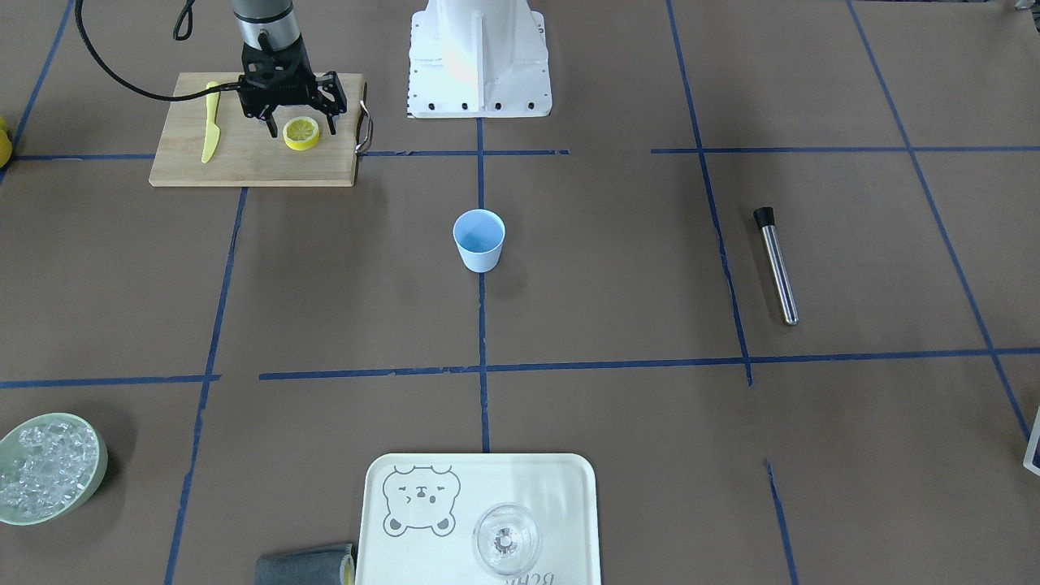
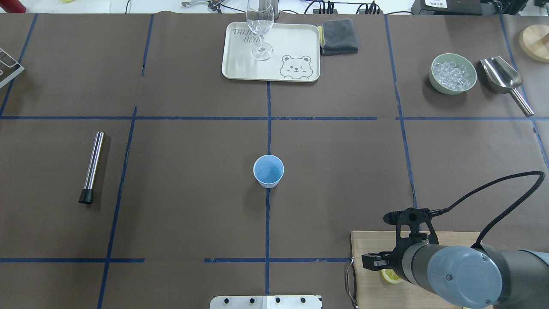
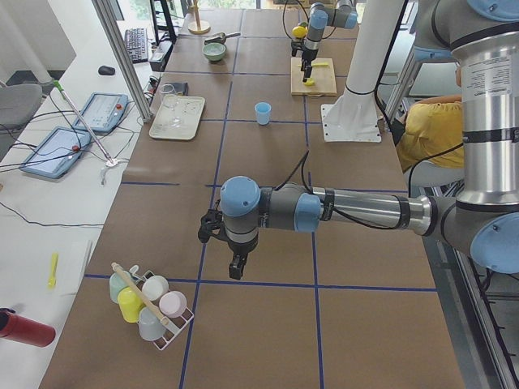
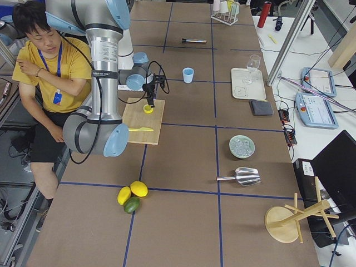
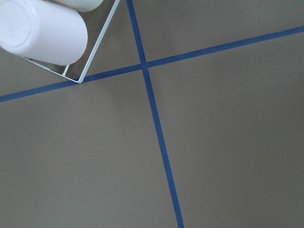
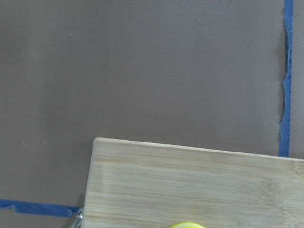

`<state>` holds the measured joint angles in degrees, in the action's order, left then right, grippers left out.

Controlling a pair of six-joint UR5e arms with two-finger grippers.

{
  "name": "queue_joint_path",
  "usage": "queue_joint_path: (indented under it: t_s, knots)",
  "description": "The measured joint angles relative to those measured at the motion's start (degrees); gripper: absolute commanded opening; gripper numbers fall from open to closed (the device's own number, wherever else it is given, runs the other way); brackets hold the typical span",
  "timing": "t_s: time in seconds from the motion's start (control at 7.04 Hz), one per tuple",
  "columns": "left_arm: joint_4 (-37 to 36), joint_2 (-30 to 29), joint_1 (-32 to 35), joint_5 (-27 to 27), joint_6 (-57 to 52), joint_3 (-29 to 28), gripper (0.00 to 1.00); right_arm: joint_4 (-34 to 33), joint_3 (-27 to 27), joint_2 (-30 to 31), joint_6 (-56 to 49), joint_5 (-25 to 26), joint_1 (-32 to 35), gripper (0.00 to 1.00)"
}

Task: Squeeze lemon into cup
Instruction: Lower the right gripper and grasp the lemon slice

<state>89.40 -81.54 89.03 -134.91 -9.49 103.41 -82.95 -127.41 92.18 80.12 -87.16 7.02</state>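
Observation:
The lemon [image 1: 301,132] is a yellow slice lying face up on the wooden cutting board [image 1: 252,166], at the robot's right near its base. My right gripper [image 1: 301,127] hangs just above it, open, with one finger on each side of the slice. In the right wrist view only the slice's top edge [image 6: 187,225] shows at the bottom. The light-blue cup [image 1: 478,240] stands upright and empty at the table's centre, well away from the board. My left gripper [image 3: 235,267] shows only in the exterior left view, low over bare table; I cannot tell whether it is open.
A yellow knife [image 1: 210,122] lies on the board beside the gripper. A steel tube [image 1: 777,266] lies on the robot's left side. A tray [image 1: 561,487] holds a clear glass [image 1: 505,539]. A green bowl of ice [image 1: 49,467] and a cup rack [image 3: 150,304] stand at the edges.

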Motion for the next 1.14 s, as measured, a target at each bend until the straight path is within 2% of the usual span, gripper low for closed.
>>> queue_joint_path:
  t_s: [0.85,0.99,1.14]
  knots:
    - [0.1,0.0,0.0,0.0,0.0,1.0,1.00,5.1,3.2,3.0,1.8,2.3,-3.9,0.98]
    - [0.1,0.0,0.0,0.0,0.0,1.0,1.00,5.2,3.4,3.0,1.8,2.4,-4.0,0.92]
    - [0.1,0.0,0.0,0.0,0.0,1.1,1.00,5.2,3.5,3.0,1.8,2.5,-4.0,0.59]
